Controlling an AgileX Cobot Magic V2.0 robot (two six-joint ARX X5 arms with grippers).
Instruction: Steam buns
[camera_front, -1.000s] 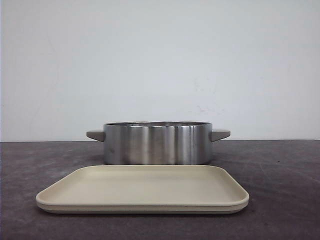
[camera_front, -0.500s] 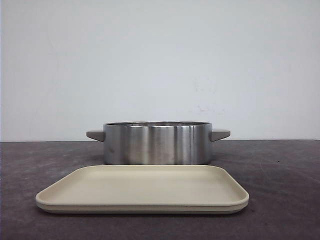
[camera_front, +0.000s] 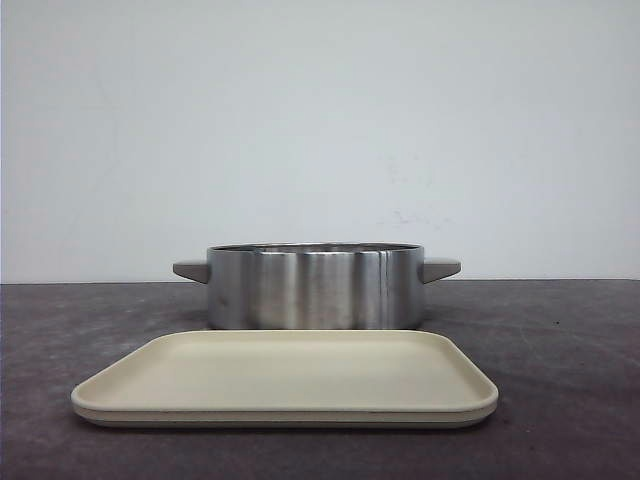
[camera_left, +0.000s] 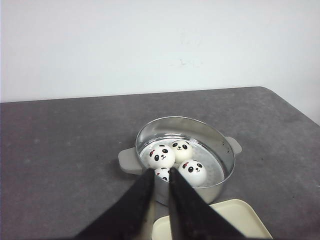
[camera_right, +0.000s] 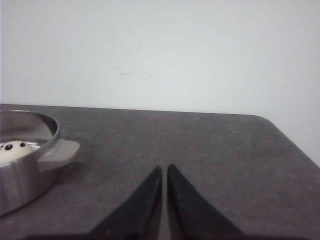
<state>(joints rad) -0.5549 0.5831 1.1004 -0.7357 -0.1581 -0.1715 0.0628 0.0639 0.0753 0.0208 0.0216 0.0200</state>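
Note:
Four white panda-faced buns lie inside the steel pot (camera_left: 226, 165): one (camera_left: 161, 156), one (camera_left: 182, 149), one (camera_left: 193, 171), and one (camera_left: 163, 173) partly hidden behind my fingers. My left gripper (camera_left: 161, 171) is held high and back from the pot, its jaws a narrow gap apart and empty. My right gripper (camera_right: 164, 168) is shut and empty over bare table, to the right of the pot (camera_right: 22, 175), where one bun (camera_right: 12, 149) peeks over the rim. In the front view the pot (camera_front: 315, 290) hides the buns, and no gripper shows.
A cream rectangular tray (camera_front: 290, 375) lies empty in front of the pot and also shows in the left wrist view (camera_left: 240, 217). The pot has grey side handles (camera_front: 440, 269). The dark table's right edge (camera_right: 290, 145) is near my right gripper.

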